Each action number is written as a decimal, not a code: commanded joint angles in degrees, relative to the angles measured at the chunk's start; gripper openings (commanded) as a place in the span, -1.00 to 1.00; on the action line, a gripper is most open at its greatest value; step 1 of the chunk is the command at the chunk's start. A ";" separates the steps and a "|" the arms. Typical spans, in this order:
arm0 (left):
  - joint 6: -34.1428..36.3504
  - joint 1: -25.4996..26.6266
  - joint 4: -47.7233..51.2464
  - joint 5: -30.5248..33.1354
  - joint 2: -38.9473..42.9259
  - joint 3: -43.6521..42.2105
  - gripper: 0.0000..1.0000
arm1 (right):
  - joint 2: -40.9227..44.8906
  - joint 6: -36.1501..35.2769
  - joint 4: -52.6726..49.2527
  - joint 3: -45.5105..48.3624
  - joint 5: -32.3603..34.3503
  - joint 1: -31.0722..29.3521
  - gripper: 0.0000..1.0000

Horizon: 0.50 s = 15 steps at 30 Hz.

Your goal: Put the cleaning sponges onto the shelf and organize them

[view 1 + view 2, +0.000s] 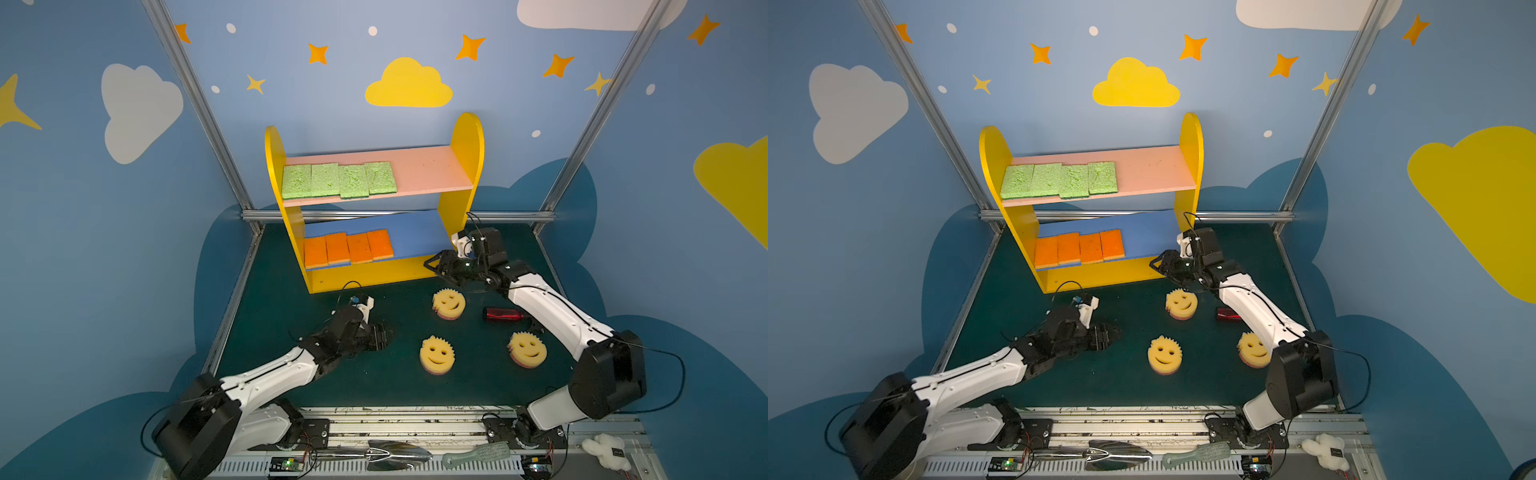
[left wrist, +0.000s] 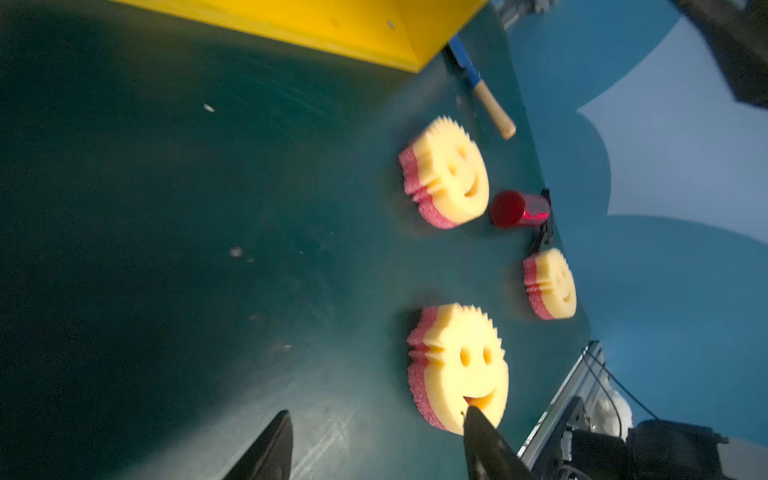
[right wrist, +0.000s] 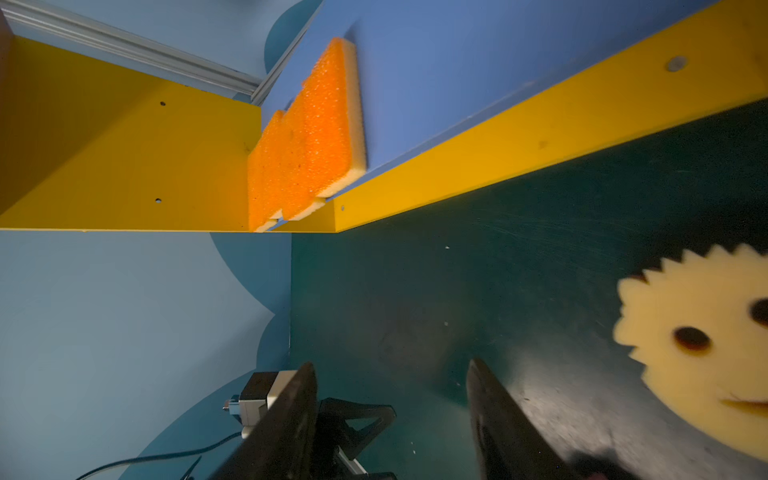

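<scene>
Sponges grouped by kind on the shelf (image 1: 467, 137): green sponges (image 1: 338, 180) on its pink board (image 1: 428, 166), orange sponges (image 1: 348, 248) below, space left beside each. Smiley sponges (image 1: 436, 355) lie on the mat (image 1: 478, 374); I hold left gripper (image 2: 376, 411) and right gripper (image 3: 390, 363) parted, empty.

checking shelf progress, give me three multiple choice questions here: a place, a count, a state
1. Where are the four light-green porous rectangular sponges? A. pink upper board B. blue lower board C. yellow base
2. Round yellow smiley-face sponges on the dark green tabletop? A. one B. two C. three
3. The right claw is: A. open, empty B. shut on a sponge C. out of view

1 A: a row on the pink board. 2 C: three faces visible. 3 A: fingers apart, nothing between.
</scene>
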<state>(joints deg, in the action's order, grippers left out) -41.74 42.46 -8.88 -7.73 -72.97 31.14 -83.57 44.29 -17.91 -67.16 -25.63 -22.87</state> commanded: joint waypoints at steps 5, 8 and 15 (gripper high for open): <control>1.48 5.80 -2.19 -1.90 -12.11 6.66 0.12 | 9.33 -0.58 5.20 15.87 -9.11 8.76 0.16; -0.28 6.54 -4.77 -2.56 -15.28 7.27 0.09 | 12.49 -2.53 3.75 19.40 -10.55 12.45 0.16; -0.71 8.99 -4.52 -2.64 -20.60 11.97 -0.03 | 15.12 -4.69 3.37 23.61 -13.83 17.64 0.16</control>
<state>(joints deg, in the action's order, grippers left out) -42.13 50.74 -12.14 -9.52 -92.64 40.91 -69.45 41.52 -15.20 -44.56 -36.42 -6.44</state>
